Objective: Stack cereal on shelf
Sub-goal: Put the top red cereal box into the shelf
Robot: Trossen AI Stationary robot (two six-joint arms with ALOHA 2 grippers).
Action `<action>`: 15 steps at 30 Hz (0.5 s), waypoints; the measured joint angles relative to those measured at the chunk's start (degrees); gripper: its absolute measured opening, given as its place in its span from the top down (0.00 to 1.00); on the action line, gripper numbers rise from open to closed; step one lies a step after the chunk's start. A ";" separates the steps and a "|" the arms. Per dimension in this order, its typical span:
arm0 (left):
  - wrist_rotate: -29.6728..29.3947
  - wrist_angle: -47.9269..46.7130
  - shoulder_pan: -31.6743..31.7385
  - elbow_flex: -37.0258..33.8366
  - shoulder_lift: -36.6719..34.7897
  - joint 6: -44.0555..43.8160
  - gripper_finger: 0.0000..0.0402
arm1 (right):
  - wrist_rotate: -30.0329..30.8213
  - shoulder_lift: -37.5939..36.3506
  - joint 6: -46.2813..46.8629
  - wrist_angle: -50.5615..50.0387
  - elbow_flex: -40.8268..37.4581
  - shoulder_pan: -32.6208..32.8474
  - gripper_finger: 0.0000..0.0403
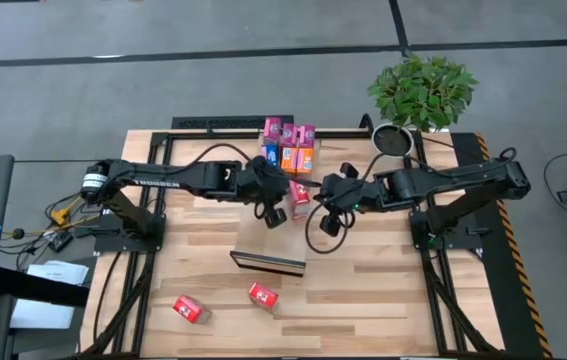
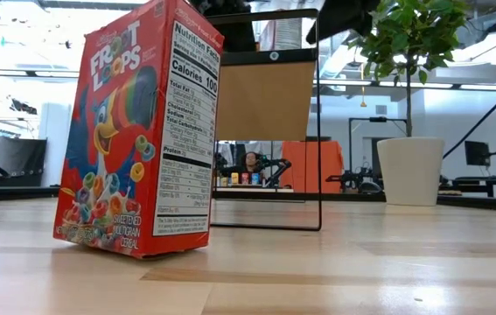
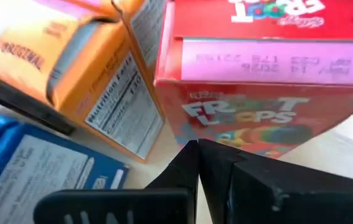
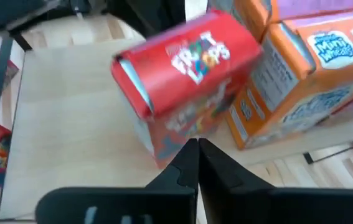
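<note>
Left gripper: the left gripper (image 1: 275, 213) was out over the middle of the table, fingers pinched fully together with nothing between them. In its wrist view the fingertips (image 3: 196, 163) sat right in front of a red cereal box (image 3: 269, 74), but weren't gripping it.

Right gripper: the right gripper (image 1: 329, 222) hung just to the right of that same red box (image 1: 300, 192), also clamped shut and empty. From its own camera the box (image 4: 185, 81) looked tipped over at an angle, beside the orange boxes (image 4: 301, 74).

Cereal stack: a little cluster of magenta, orange and blue boxes (image 1: 288, 145) was huddled at the far end of the shelf, boxes touching each other, between the two arms.

Loose cereal: two more red boxes lay on the near part of the table, one (image 1: 191, 310) toward the left and one (image 1: 262, 295) just right of it, well apart from the cluster. One of them filled the low view as a big upright Froot Loops box (image 2: 138, 131).

Shelf: the pale wooden shelf (image 1: 269, 248) sat mid-table with its dark end face toward the near side, below both grippers. The cluster and the red box by the grippers stood on it.

Other stuff: a potted plant (image 1: 422, 92) stood at the far right corner of the slatted table (image 1: 383, 300).
</note>
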 joint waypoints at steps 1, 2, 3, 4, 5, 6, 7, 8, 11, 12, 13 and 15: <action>0.28 0.17 0.02 0.00 0.00 0.00 1.00 | -0.02 -0.25 0.00 -0.59 0.00 0.00 0.94; 0.40 0.94 0.02 0.00 -0.02 0.00 1.00 | -0.05 -0.57 0.00 -1.43 -0.06 0.00 0.94; 0.30 1.55 0.02 0.02 -0.04 0.01 1.00 | -0.02 -0.82 0.00 -1.39 -0.07 0.00 0.95; -0.04 1.63 0.02 0.02 -0.04 0.22 1.00 | -0.02 -0.93 0.00 -0.89 -0.02 0.00 0.95; -0.50 1.50 0.04 0.02 -0.04 0.46 1.00 | -0.01 -0.93 0.02 -0.86 0.00 0.00 0.95; -0.84 1.51 0.23 0.02 -0.04 0.51 1.00 | -0.02 -0.85 0.02 -1.11 -0.01 0.00 0.95; -1.04 1.53 0.43 0.02 -0.04 0.53 1.00 | -0.03 -0.78 0.02 -1.18 -0.02 0.00 0.95; -0.94 1.55 0.62 0.02 -0.04 0.53 1.00 | -0.03 -0.77 0.02 -1.13 -0.02 0.00 0.94; -0.68 1.68 1.10 0.02 -0.04 0.53 1.00 | -0.02 -0.81 0.02 -1.10 -0.02 0.00 0.92; -0.77 2.06 1.15 0.02 -0.04 0.51 1.00 | -0.04 -0.81 0.02 -1.10 -0.02 0.00 0.91; -0.78 2.80 1.15 0.02 -0.04 0.50 1.00 | -0.03 -0.81 0.02 -1.10 -0.02 0.00 0.90; -0.09 4.12 1.09 0.02 -0.04 0.50 1.00 | -0.03 -0.81 0.02 -1.10 -0.02 0.00 0.90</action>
